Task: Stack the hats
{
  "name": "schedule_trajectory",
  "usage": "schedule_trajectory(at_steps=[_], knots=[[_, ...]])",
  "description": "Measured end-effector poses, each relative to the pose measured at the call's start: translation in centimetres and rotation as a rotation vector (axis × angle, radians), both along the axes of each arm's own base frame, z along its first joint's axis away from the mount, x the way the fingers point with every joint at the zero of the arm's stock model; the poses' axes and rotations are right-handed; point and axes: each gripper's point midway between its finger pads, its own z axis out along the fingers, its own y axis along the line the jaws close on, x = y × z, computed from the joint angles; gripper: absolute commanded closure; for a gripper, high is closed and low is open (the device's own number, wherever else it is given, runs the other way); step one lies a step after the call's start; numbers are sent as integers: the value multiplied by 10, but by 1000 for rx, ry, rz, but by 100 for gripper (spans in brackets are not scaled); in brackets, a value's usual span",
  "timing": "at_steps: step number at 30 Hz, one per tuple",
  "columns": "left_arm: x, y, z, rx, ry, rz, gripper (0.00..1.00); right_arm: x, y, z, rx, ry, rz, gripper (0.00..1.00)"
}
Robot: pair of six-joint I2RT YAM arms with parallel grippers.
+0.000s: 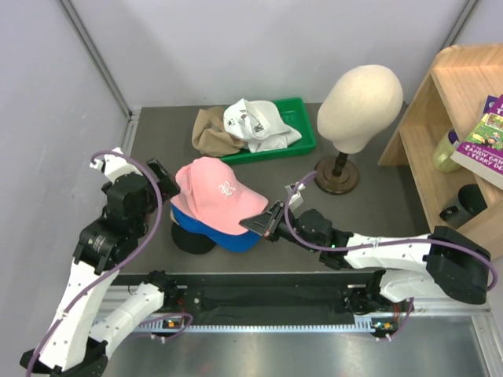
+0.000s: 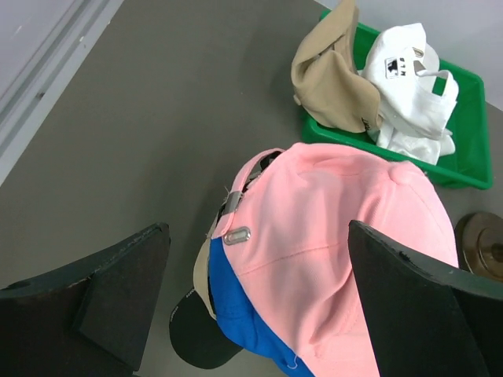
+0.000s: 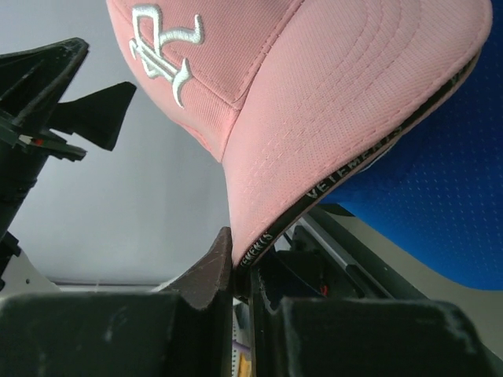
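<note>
Most of black cap (image 1: 189, 239) under blue cap (image 1: 236, 239), pink cap (image 1: 212, 192).

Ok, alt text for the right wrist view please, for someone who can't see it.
The right claw is shut on the brim of the pink hat, seen from just below. The hat, with a white embroidered logo, fills the top of the frame, and a blue hat shows beneath it at right.

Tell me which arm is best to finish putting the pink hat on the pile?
Right: the right gripper pinches the brim of the soft pink fabric cap on the blue fabric cap; the left gripper hangs open.
</note>
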Motion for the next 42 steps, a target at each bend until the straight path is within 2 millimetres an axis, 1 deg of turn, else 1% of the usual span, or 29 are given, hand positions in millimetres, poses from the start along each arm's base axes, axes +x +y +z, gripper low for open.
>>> schedule_trajectory(at_steps=[2, 4, 8, 11, 13, 16, 20, 24, 27, 30, 33, 34, 36, 37, 38, 39, 40, 42], knots=[[-3, 2, -2, -17, -8, 13, 3, -3, -4, -10, -16, 8, 3, 100], [-4, 3, -12, -25, 5, 24, 5, -5, -6, -17, -33, 10, 11, 100], [-6, 3, -46, -19, 68, 44, 14, -6, -5, -21, -54, -14, 27, 100], [-7, 4, -64, -21, 98, 55, 18, -6, -3, -26, -69, -19, 34, 100], [-7, 4, -69, -25, 107, 64, 19, -7, -4, -28, -73, -25, 36, 100], [-8, 4, -71, -50, 100, 80, 25, -7, -7, -34, -87, -30, 37, 100], [-16, 8, -81, -91, 86, 105, 26, -10, -13, -43, -101, -28, 41, 100], [-24, 10, -96, -121, 84, 122, 26, -12, -20, -50, -104, -15, 40, 100], [-25, 9, -113, -126, 103, 120, 26, -13, -23, -56, -100, -5, 42, 100], [-23, 8, -122, -131, 103, 121, 26, -10, -22, -60, -101, -2, 45, 100], [-21, 7, -127, -135, 97, 121, 27, -9, -21, -65, -103, 1, 52, 91], [-19, 6, -129, -138, 92, 119, 27, -8, -20, -66, -103, 1, 54, 82], [-17, 4, -133, -143, 91, 114, 28, -8, -21, -67, -109, 1, 55, 75], [-16, 3, -135, -145, 91, 112, 28, -7, -23, -71, -126, 5, 53, 70], [-16, 2, -136, -146, 92, 111, 28, -7, -25, -76, -141, 13, 50, 68], [-16, 1, -139, -148, 98, 107, 28, -6, -29, -83, -164, 22, 44, 66], [-17, 1, -141, -148, 105, 104, 28, -6, -34, -91, -190, 33, 38, 61], [-18, -1, -146, -152, 116, 102, 28, -7, -44, -106, -237, 60, 28, 55]])
